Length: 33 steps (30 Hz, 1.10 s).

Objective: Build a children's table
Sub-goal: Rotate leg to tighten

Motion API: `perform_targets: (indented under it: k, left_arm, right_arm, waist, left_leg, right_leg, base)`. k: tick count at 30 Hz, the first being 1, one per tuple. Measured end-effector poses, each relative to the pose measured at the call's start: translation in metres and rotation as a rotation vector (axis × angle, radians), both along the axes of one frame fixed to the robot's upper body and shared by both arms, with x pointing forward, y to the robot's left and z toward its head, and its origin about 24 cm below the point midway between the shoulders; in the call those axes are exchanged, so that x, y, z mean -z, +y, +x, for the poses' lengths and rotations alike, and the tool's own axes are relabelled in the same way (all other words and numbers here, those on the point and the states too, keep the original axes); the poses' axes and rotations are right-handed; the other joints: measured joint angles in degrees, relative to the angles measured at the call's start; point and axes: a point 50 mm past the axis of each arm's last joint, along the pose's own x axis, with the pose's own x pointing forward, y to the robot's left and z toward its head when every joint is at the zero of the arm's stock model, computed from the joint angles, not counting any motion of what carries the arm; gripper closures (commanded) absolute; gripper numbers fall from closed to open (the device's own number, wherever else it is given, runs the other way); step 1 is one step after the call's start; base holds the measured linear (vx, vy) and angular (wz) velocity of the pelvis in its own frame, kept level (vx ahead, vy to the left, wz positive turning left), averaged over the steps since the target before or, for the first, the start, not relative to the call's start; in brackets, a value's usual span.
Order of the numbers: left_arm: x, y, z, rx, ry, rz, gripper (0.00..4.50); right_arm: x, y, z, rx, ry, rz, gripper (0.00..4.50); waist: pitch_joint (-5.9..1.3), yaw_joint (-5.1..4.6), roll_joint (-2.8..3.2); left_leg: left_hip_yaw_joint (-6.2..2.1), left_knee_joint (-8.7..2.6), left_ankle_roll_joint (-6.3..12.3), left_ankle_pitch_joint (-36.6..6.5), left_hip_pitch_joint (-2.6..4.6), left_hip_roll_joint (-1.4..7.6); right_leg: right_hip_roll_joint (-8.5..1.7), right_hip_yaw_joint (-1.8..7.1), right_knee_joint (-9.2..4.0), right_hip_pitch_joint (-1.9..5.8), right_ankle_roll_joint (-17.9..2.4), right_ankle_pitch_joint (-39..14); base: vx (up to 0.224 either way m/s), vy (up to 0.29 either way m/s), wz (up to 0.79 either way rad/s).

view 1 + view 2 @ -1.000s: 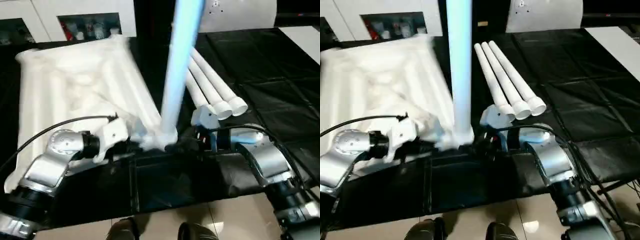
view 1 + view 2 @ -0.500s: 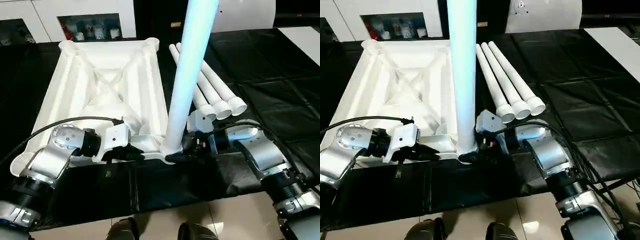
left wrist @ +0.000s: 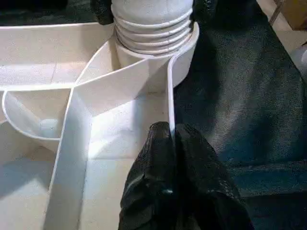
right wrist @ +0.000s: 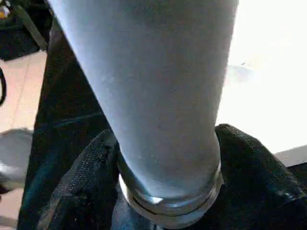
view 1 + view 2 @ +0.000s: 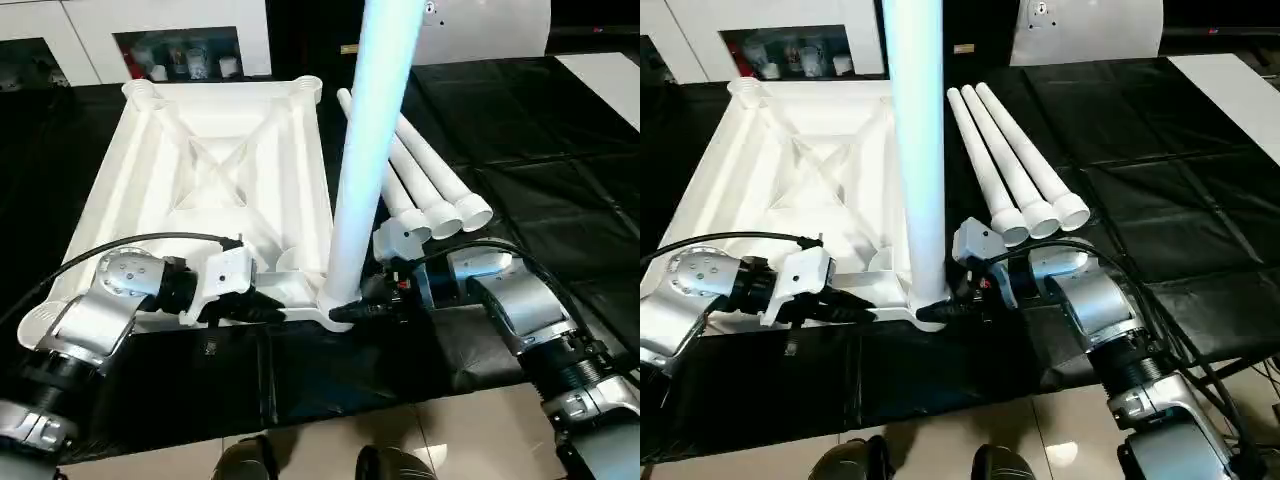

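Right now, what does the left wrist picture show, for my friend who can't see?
The left gripper is shut on a thin rim of the white table top. Past it, a ridged table leg stands in a round corner socket.

The white plastic table top (image 5: 215,185) lies upside down, its ribbed underside facing up, with round sockets at the corners. One long white leg (image 5: 365,150) stands upright in the near corner socket (image 3: 158,52), its threaded base seated there. Three more tapered white legs (image 5: 1015,170) lie side by side, touching, just beside the top's edge.
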Motion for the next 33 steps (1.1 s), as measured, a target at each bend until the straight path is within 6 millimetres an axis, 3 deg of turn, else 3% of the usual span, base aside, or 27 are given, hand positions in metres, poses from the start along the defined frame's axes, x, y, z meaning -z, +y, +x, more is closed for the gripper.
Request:
perform_targets:
  k: [6, 8, 10, 15, 19, 22, 23, 24, 26, 29, 33]
  left_arm:
    - [0.002, -0.002, -0.006, -0.141, 0.021, -0.050, 4.50]
    - [0.003, -0.003, -0.007, -0.240, 0.019, -0.074, 4.50]
    - [0.004, -0.011, -0.006, -0.316, 0.014, -0.099, 4.50]
    - [0.007, -0.036, -0.002, -0.587, 0.002, -0.180, 4.50]
    - [0.005, -0.061, 0.009, -0.770, -0.017, -0.224, 4.50]
    - [0.003, -0.071, 0.014, -0.833, -0.032, -0.241, 4.50]
    - [0.003, -0.074, 0.015, -0.846, -0.037, -0.243, 4.50]
    - [0.002, -0.076, 0.017, -0.850, -0.041, -0.242, 4.50]
    - [0.001, -0.076, 0.022, -0.882, -0.065, -0.229, 4.50]
    - [-0.001, -0.072, 0.033, -0.939, -0.104, -0.204, 4.50]
    - [-0.001, -0.071, 0.033, -0.919, -0.129, -0.189, 4.50]
  right_arm:
    - [0.007, 0.005, -0.005, 0.109, 0.032, 0.066, 1.80]
    - [0.009, 0.009, -0.001, 0.213, 0.031, 0.095, 1.80]
    - [0.009, 0.010, 0.004, 0.325, 0.025, 0.115, 1.80]
    - [0.010, 0.028, 0.021, 0.642, 0.018, 0.181, 1.81]
    - [0.005, 0.042, 0.038, 0.864, 0.021, 0.198, 1.81]
    - [0.002, 0.047, 0.044, 0.938, 0.005, 0.190, 1.81]
    - [0.001, 0.048, 0.045, 0.964, 0.005, 0.199, 1.25]
    - [0.001, 0.048, 0.046, 0.980, 0.003, 0.203, 1.11]
    - [0.000, 0.054, 0.046, 0.998, 0.014, 0.235, 1.05]
    - [0.008, 0.074, 0.035, 0.915, 0.065, 0.255, 0.64]
    - [0.007, 0.071, 0.035, 0.909, 0.012, 0.241, 0.31]
  waist:
    - [0.00, -0.22, 0.00]
    - [0.02, -1.06, -0.02]
    - [0.08, -2.00, -0.13]
    - [0.20, -3.00, -0.32]
    - [0.21, -3.12, -0.29]
    - [0.20, -2.93, -0.28]
    - [0.20, -2.84, -0.27]
    - [0.20, -2.66, -0.24]
    - [0.20, -2.57, -0.25]
    - [0.25, -3.57, -0.31]
    - [0.25, -3.15, -0.29]
  left_leg:
    - [0.10, -0.06, -0.14, -0.1, 0.09, 0.01]
    - [0.18, -0.08, -0.27, -0.1, 0.22, 0.01]
    - [0.21, -0.09, -0.32, -0.1, 0.28, 0.00]
    - [0.24, -0.21, -0.38, 0.0, 0.34, 0.01]
    - [0.28, -0.29, -0.37, 0.0, 0.28, -0.04]
    - [0.29, -0.39, -0.26, -0.1, 0.22, -0.07]
    - [0.30, -0.39, -0.13, 0.0, 0.20, -0.07]
    - [0.30, -0.42, -0.03, 0.0, 0.17, -0.07]
    - [0.30, -0.41, 0.01, 0.1, 0.18, -0.05]
    - [0.30, -0.37, 0.00, 0.1, 0.12, 0.01]
    - [0.29, -0.38, -0.01, 0.1, 0.10, 0.05]
  right_leg:
    - [0.00, 0.04, 0.00, 0.00, 0.0, 0.0]
    - [0.00, 0.14, 0.02, 0.00, -0.1, 0.0]
    - [0.01, 0.20, -0.02, -0.01, -0.2, 0.1]
    - [0.01, 0.20, -0.06, -0.06, -0.2, 0.1]
    - [0.00, 0.22, -0.18, -0.07, -0.2, 0.1]
    - [-0.02, 0.22, -0.26, -0.08, -0.1, 0.1]
    - [-0.03, 0.22, -0.26, -0.09, 0.0, 0.0]
    - [-0.03, 0.21, -0.27, -0.10, 0.0, 0.0]
    - [-0.02, 0.18, -0.27, -0.10, 0.0, 0.0]
    - [0.02, 0.17, -0.22, -0.21, 0.0, 0.1]
    - [0.03, 0.08, -0.21, -0.20, 0.0, 0.1]
  base:
    - [0.000, 0.000, 0.00]
    - [0.000, 0.000, 0.00]
    - [0.000, 0.000, 0.00]
    - [0.000, 0.000, 0.00]
    - [0.000, 0.000, 0.00]
    - [0.000, 0.000, 0.00]
    - [0.000, 0.000, 0.00]
    - [0.000, 0.000, 0.00]
    - [0.000, 0.000, 0.00]
    - [0.000, 0.000, 0.00]
    - [0.000, 0.000, 0.00]
